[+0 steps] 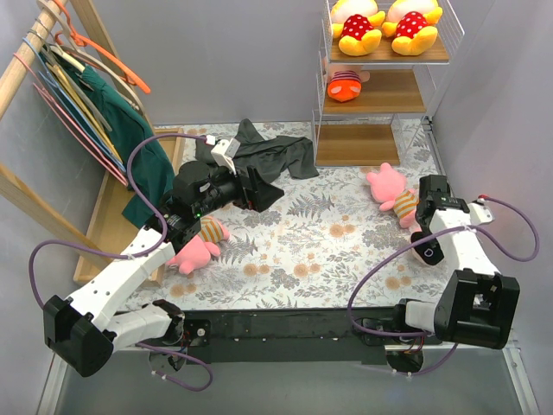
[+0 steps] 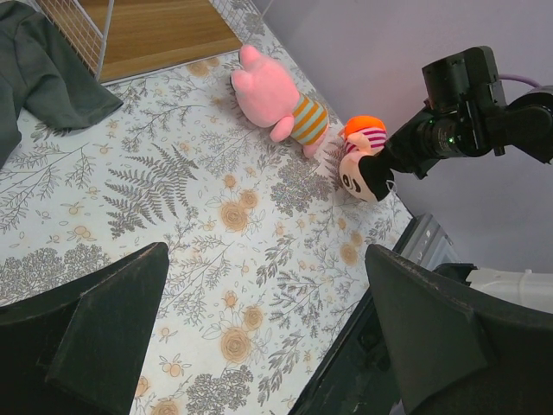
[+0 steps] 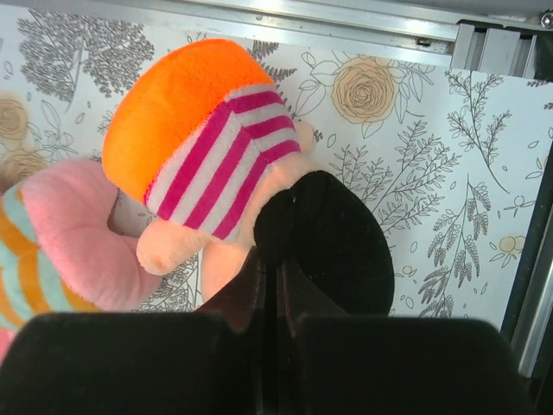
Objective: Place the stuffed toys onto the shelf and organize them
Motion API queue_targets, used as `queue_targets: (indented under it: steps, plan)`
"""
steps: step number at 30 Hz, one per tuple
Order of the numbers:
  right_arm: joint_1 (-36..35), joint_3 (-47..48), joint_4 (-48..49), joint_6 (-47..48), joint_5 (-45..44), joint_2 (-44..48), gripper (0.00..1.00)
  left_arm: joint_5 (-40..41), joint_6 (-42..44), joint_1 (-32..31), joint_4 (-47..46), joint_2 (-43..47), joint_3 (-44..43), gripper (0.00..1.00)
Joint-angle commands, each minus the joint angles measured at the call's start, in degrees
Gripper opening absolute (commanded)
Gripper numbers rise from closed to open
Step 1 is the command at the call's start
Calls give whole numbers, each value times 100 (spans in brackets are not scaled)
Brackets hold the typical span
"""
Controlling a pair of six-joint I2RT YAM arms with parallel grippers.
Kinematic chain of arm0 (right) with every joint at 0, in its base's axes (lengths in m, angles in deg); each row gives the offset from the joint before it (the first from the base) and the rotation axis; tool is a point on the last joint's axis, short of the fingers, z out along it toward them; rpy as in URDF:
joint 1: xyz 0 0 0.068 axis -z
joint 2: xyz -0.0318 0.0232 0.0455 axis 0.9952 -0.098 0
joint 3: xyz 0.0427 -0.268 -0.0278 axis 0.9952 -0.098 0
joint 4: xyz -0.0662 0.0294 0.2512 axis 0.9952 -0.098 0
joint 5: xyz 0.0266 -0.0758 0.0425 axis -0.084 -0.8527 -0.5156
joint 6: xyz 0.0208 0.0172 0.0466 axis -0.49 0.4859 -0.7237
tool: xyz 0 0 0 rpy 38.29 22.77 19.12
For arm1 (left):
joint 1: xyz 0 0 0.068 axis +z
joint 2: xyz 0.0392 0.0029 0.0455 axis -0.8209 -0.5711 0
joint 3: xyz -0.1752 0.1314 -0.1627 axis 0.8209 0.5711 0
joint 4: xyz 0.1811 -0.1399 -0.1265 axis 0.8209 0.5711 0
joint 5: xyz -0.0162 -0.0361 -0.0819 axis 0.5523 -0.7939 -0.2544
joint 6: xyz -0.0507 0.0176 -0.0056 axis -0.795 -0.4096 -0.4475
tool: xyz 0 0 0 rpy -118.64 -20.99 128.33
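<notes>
The shelf stands at the back right. Two yellow dolls in red dotted dresses sit on its top board, and a striped-shirt doll lies on the middle board. My right gripper is shut on the black hair of a striped-shirt doll by the table's right edge, also seen from the left wrist. A pink doll lies just beside it. Another pink doll lies under my left arm. My left gripper is open and empty above the cloth.
A dark grey cloth garment lies at the back middle, beside the shelf's foot. A slanted wooden clothes rail with hangers and clothes fills the left side. The floral tablecloth covers the table.
</notes>
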Motion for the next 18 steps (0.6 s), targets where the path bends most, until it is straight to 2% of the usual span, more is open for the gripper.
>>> queue_targets:
  steps: [1,8,11,12,13,15,16,18]
  plan:
    - [22,239,-89,160,-427,421,1,50,76,-19,-56,43,18,98]
    - [22,688,8,757,-243,773,1,68,76,-19,-56,113,18,98]
    - [13,750,385,1170,99,975,1,76,76,-19,-56,122,18,98]
    - [5,741,543,1346,439,1045,1,85,76,-19,-47,104,18,98]
    - [4,706,1101,1661,712,1168,1,85,76,-19,-56,113,18,98]
    - [-22,540,1719,2531,1880,1300,1,77,76,-19,-47,87,18,98]
    - [-48,487,2227,2682,2267,1423,1,68,76,-19,-47,78,10,98]
    - [-144,416,2511,2928,3226,1529,1,68,76,-19,-47,78,18,98]
